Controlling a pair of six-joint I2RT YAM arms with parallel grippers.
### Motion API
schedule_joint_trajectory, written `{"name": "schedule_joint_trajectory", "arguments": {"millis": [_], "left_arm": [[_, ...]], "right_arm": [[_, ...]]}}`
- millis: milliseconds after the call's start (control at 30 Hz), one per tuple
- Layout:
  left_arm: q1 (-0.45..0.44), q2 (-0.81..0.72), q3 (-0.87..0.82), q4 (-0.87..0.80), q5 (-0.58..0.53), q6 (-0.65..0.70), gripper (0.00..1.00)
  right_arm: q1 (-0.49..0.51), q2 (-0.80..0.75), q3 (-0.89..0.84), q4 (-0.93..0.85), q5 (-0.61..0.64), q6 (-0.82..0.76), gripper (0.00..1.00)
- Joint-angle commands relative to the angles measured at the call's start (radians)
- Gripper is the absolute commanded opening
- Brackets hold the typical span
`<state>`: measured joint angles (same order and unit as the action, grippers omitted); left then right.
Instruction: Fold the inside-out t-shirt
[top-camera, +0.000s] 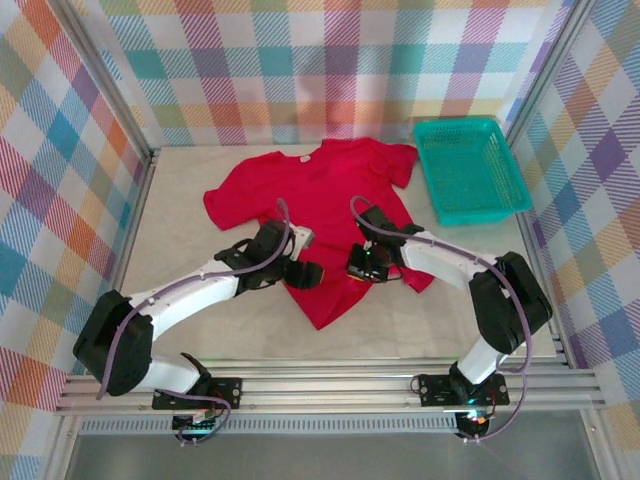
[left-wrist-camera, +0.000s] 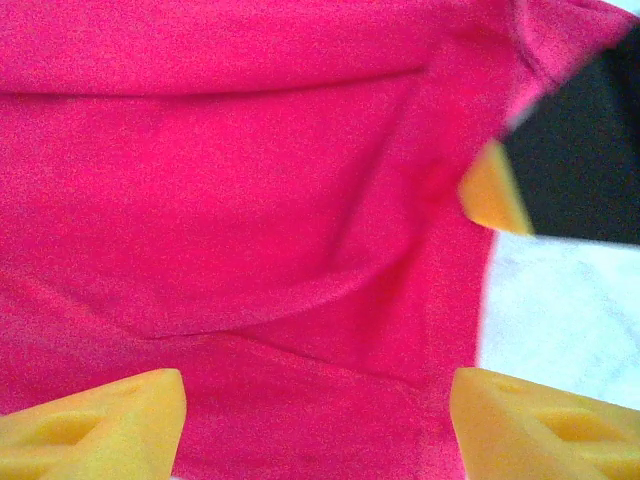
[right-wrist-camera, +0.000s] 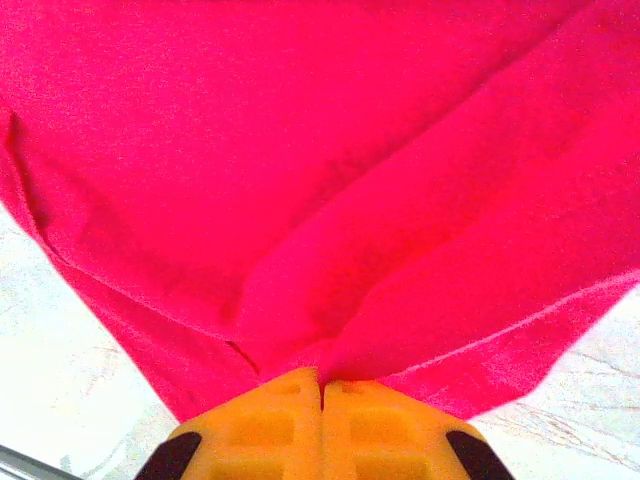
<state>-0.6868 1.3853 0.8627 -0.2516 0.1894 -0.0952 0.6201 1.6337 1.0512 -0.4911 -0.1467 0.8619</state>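
Observation:
The inside-out t-shirt (top-camera: 320, 195) is bright red and lies crumpled on the pale table (top-camera: 185, 215), its neck toward the back and its lower part bunched toward the front. My left gripper (top-camera: 301, 273) hovers over the shirt's lower left part. In the left wrist view it (left-wrist-camera: 320, 430) is open, and red cloth (left-wrist-camera: 250, 200) lies flat between its yellow fingertips (left-wrist-camera: 110, 420). My right gripper (top-camera: 362, 266) sits on the shirt's lower right part. In the right wrist view it (right-wrist-camera: 322, 385) is shut on a pinched fold of the red cloth (right-wrist-camera: 330, 180).
A teal plastic basket (top-camera: 470, 170) stands at the back right, close to the shirt's sleeve. Checkered walls close in the table on three sides. A metal rail (top-camera: 330, 385) runs along the front edge. Bare table shows at the left and front.

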Motion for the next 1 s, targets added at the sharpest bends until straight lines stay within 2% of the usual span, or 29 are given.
{"name": "schedule_joint_trajectory", "arguments": {"millis": [0, 167, 267, 367, 600, 867, 967], "left_arm": [[-0.035, -0.021, -0.002, 0.048, 0.125, 0.12, 0.74], [-0.064, 0.001, -0.019, 0.095, 0.174, 0.124, 0.78], [-0.091, 0.043, -0.022, 0.12, 0.16, 0.109, 0.79], [-0.121, 0.085, -0.036, 0.163, 0.119, 0.087, 0.79], [-0.181, 0.195, -0.047, 0.243, -0.093, 0.048, 0.79], [-0.195, 0.247, -0.009, 0.253, -0.153, 0.017, 0.76], [-0.2, 0.277, 0.022, 0.224, -0.169, 0.004, 0.68]], "right_arm": [[-0.024, -0.007, 0.026, -0.031, -0.006, -0.018, 0.0], [-0.033, 0.018, 0.078, -0.027, -0.026, -0.018, 0.0], [-0.034, 0.033, 0.104, -0.029, -0.03, -0.017, 0.0], [-0.039, 0.044, 0.124, -0.032, -0.04, -0.017, 0.0], [-0.04, 0.055, 0.141, -0.04, -0.048, -0.023, 0.0], [-0.042, 0.053, 0.141, -0.04, -0.049, -0.023, 0.0], [-0.042, 0.052, 0.138, -0.04, -0.05, -0.023, 0.0]]}}
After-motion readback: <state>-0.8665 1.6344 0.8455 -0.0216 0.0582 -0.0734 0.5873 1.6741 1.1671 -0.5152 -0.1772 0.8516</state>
